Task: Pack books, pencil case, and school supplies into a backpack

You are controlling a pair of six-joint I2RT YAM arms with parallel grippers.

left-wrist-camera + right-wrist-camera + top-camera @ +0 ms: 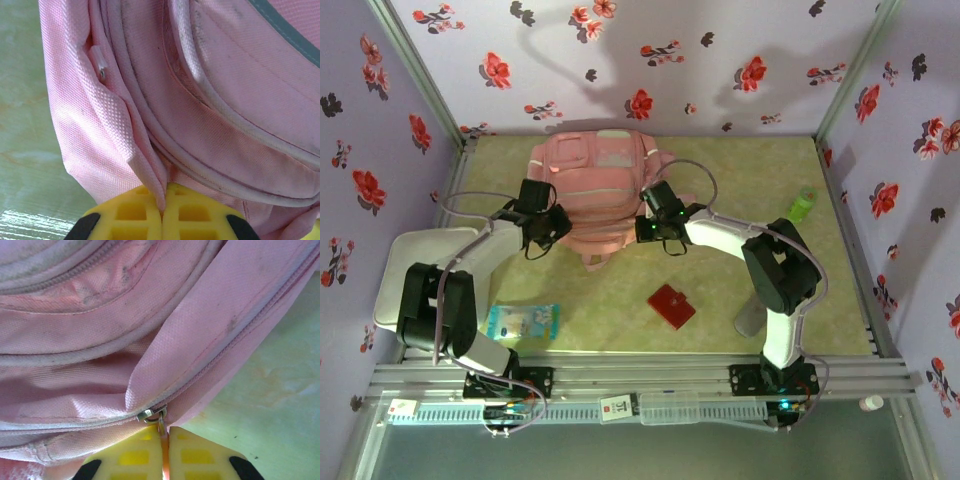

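Observation:
The pale pink backpack (pixel 595 180) lies at the back middle of the table. My left gripper (pixel 546 226) is at its left side, shut on a fold of the backpack's fabric (pixel 150 170). My right gripper (pixel 657 226) is at its right side, shut on the zip pull (pixel 162 427) below the metal slider (pixel 149 414). A blue book with a picture cover (pixel 523 322) lies flat near the left arm's base. The red square piece (pixel 671 305) lies in front of the backpack. A grey oblong pouch (pixel 750 320) is partly hidden behind the right arm. The pencil case is that grey pouch.
A green item (pixel 803 204) lies by the right wall. A white flat board (pixel 405 268) sits at the left edge under the left arm. Flowered walls close in the table on three sides. Open tabletop (pixel 610 320) runs between the book and the red piece.

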